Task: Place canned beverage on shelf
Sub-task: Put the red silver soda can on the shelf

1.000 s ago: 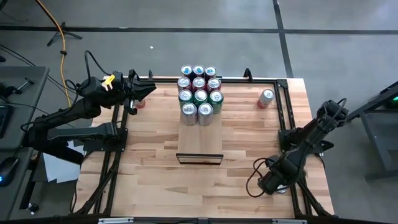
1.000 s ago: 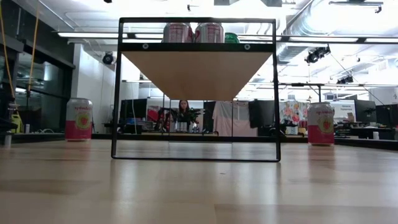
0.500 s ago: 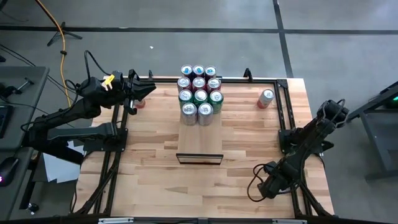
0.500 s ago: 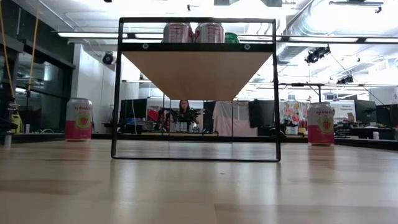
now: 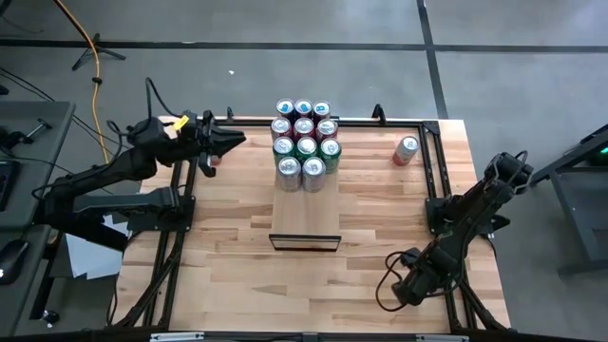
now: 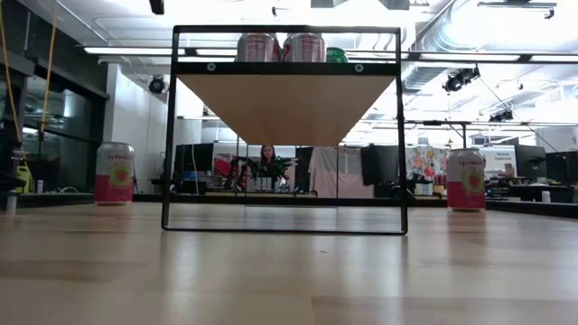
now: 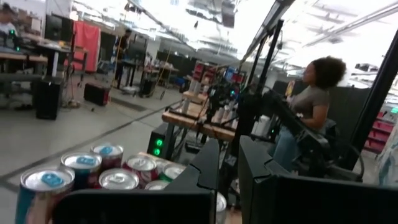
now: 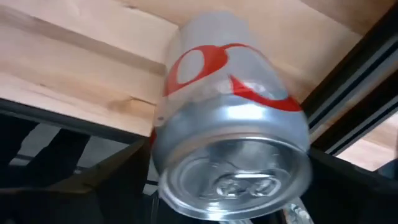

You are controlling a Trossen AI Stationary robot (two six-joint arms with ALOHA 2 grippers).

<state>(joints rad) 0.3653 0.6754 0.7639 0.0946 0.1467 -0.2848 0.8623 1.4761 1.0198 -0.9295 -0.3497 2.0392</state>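
Left gripper is held at the far left corner of the plank-patterned wooden surface, shut, nothing held, just beside a pink can; it is judged idle. The shelf, a long pale wood panel with a thin dark frame, is seen mid-surface, its far end packed with a cluster of red, green and silver cans; the near end is left bare. A second pink can is left standing at far right. Right gripper is set low at the near right corner around a white and red aluminium can, which is seen lid-on, beside the black rail and well apart from the shelf. Whether the can is yet clamped cannot be told. Step judged: grasp. The can should be centred before closing, squeezed at mid-body, lifted clear of the rail, kept upright, and carried to the bare near end so the cluster is not knocked. Versus the earlier frame: the left gripper has been swung toward the can cluster, the right gripper has been shifted slightly toward the near edge, and cans and shelf are unmoved.
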